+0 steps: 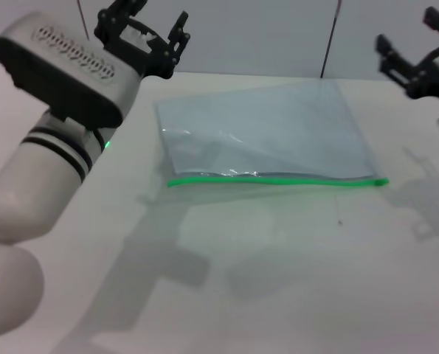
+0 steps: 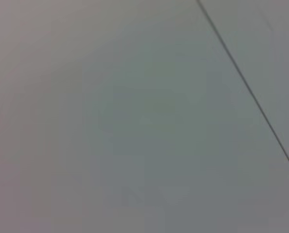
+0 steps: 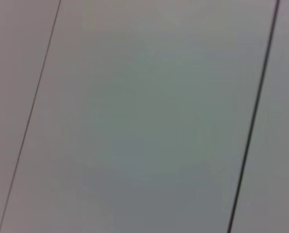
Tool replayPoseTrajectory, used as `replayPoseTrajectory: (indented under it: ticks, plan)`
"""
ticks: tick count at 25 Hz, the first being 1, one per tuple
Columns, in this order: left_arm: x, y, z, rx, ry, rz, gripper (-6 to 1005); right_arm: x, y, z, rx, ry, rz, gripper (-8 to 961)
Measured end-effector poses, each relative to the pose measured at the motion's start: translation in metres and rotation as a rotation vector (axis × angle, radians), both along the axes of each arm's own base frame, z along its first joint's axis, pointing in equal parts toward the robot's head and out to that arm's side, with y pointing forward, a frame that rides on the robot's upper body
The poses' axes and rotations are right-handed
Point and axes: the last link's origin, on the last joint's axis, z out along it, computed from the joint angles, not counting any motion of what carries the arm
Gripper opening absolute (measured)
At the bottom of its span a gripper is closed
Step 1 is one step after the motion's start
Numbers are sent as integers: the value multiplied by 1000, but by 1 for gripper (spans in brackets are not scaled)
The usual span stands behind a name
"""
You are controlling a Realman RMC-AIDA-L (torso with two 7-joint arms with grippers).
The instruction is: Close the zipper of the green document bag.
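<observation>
Pale tabletop point(image 1: 278, 280) fills the head view, backed by a light wall with thin dark seams, which is all either wrist view shows. On the table lies the green document bag point(image 1: 278, 129), flat, a little right of centre and turned slightly, its translucent grey-blue sheet rumpled near the left end. The zipper point(image 1: 278, 178) runs along the bag's near long edge as a bright green line from left to right; a small thickening at its right end may be the slider tab, though that is not certain, and whether the strip is sealed anywhere along its run cannot be told.

The left gripper point(image 1: 149, 33) is raised above the far left corner of the bag, well clear of it, fingers spread and holding nothing. The right gripper point(image 1: 415, 63) hangs at the far right, also off the bag, and its fingers likewise look parted and empty.

By the look of things the work is done: the grippers have let go and are withdrawing. Next, both grippers probably draw back further, leaving the bag where it lies.
</observation>
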Motion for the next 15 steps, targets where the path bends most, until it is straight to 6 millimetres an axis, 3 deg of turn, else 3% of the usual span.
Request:
replayPoseTrajectory:
  ticks: [3, 11, 15]
  plan:
    - [-15, -2, -14, -16, -71, 14, 512, 0, 0, -17, 39, 10, -17, 682]
    - [-42, -8, -22, 49, -126, 24, 823, 28, -3, -28, 170, 140, -65, 835]
    - [-47, -8, -21, 71, -136, 33, 827, 35, 0, -28, 178, 150, -94, 831]
